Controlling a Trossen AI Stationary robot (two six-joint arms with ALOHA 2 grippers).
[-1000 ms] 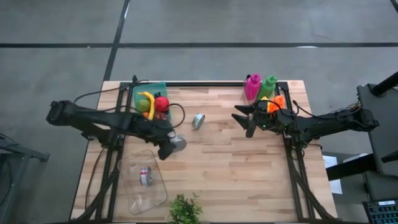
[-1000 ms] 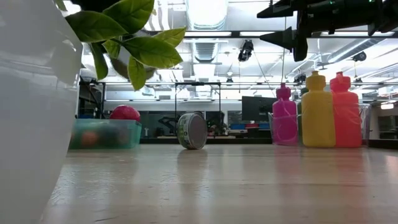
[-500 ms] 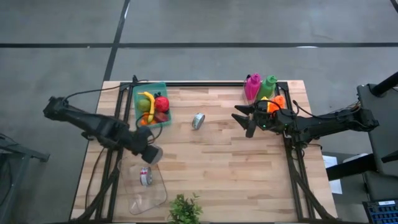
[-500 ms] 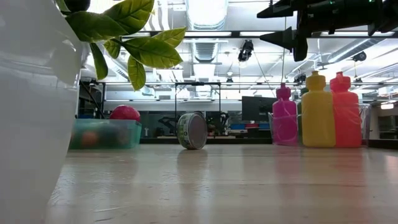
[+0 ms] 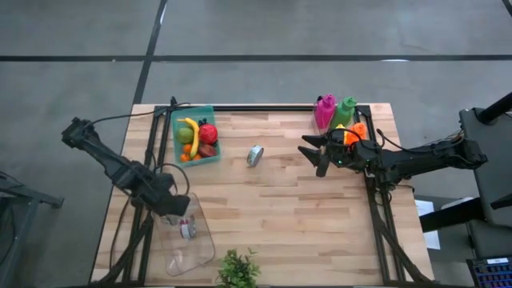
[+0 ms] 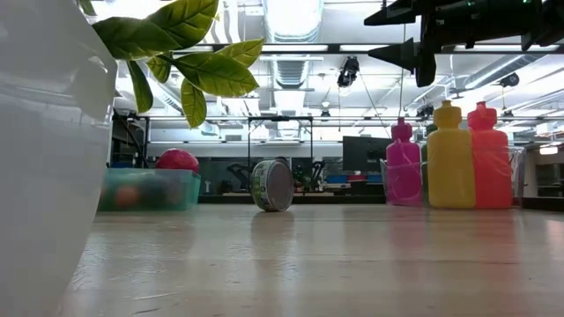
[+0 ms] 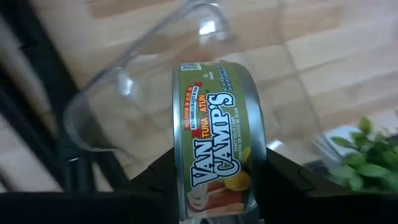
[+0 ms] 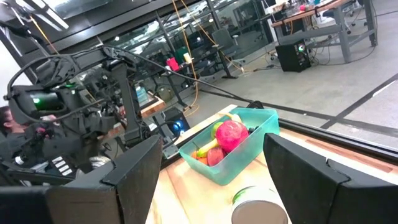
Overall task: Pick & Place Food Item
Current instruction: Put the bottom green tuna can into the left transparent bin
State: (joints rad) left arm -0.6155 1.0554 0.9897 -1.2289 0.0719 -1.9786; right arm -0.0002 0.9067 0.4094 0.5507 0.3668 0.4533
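- I see the wooden table (image 5: 288, 216) bare across its centre and toward its near edge on the right; that is the widest free area.
- The clear plastic container (image 5: 186, 240) sits at the near-left corner, just beside the potted plant (image 5: 238, 270), which stands on the near edge.
- The teal fruit bin (image 5: 196, 137) occupies the far-left area, and the pink bottle (image 5: 324, 110), green bottle (image 5: 345, 109) and orange bottle (image 5: 358, 128) stand clustered at the far-right corner.
- A second can (image 5: 255, 155) lies on its side between the fruit bin and the bottles, well apart from both grippers.
- The left gripper (image 5: 178, 206) is above the far rim of the clear container, close to the table's left edge.
- In the left wrist view, the tuna can (image 7: 214, 140) stands on edge between the two fingers (image 7: 158, 180), label facing the camera; the jaws are clamped on its flat ends.
- The container's open mouth lies directly beyond the held can, and another can (image 5: 186, 228) already rests inside it.
- The right gripper (image 5: 312, 154) waits above the table near the bottles, jaws spread and holding nothing.
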